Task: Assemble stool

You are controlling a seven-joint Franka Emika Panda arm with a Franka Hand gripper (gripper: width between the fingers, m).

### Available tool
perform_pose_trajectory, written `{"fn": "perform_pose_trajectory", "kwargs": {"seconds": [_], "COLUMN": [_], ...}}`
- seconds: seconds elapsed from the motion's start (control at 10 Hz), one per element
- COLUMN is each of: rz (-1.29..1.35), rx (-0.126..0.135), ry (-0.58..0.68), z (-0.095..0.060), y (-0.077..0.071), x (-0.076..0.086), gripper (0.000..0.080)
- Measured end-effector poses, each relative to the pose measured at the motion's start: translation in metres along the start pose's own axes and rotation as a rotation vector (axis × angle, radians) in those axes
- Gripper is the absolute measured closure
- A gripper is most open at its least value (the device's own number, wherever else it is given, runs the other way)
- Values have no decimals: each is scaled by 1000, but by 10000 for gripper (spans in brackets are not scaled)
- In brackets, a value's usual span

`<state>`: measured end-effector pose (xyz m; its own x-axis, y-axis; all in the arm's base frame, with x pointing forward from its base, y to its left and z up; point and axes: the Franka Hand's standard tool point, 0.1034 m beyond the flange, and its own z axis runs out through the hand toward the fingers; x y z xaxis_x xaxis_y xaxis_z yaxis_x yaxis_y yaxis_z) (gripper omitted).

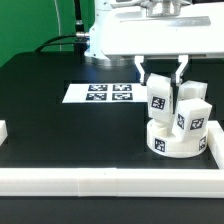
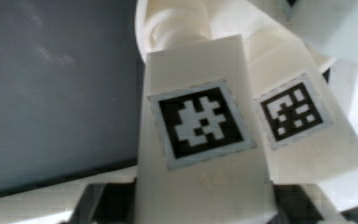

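Exterior view: the gripper (image 1: pixel 163 84) is clamped on an upright leg (image 1: pixel 160 100), with a finger against each side of its top. Directly below the gripper, the leg's lower end meets the seat (image 1: pixel 170 143). A second leg (image 1: pixel 193 118) stands on the seat just beside the gripper, toward the exterior view's right. The marker board (image 1: pixel 100 93) lies well off on the gripper's other side, and a rail (image 1: pixel 100 181) runs in front. In the wrist view the held leg (image 2: pixel 197 130) rises from between the fingers (image 2: pixel 108 203), with the second leg (image 2: pixel 293 108) close behind it.

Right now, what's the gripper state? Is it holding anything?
The gripper is closed on one white tagged leg, upright at the round seat. Whether the leg is socketed cannot be told.
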<state>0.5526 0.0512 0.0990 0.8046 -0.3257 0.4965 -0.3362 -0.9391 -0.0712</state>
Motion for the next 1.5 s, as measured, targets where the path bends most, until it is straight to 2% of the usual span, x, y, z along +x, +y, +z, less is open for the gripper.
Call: {"fn": "perform_pose_trajectory", "kwargs": {"seconds": [0.3,0.6,0.9,1.0,1.1,1.2,1.3,1.5], "rz": [-19,-40,-38,-40,-43,-47,-51,-54], "rx": [-8,-13,-13,-18,-18,-18,-19,-20], "ry": [13,77,75,47,47,47,42,22], "z": [3,4,4,7,7,7,7,7], "y": [5,10,10,11,11,11,11,10], "x": [-2,-2,-1,-6,-6,-6,-6,-6], "gripper": [471,471,471,471,379,242,177,155]}}
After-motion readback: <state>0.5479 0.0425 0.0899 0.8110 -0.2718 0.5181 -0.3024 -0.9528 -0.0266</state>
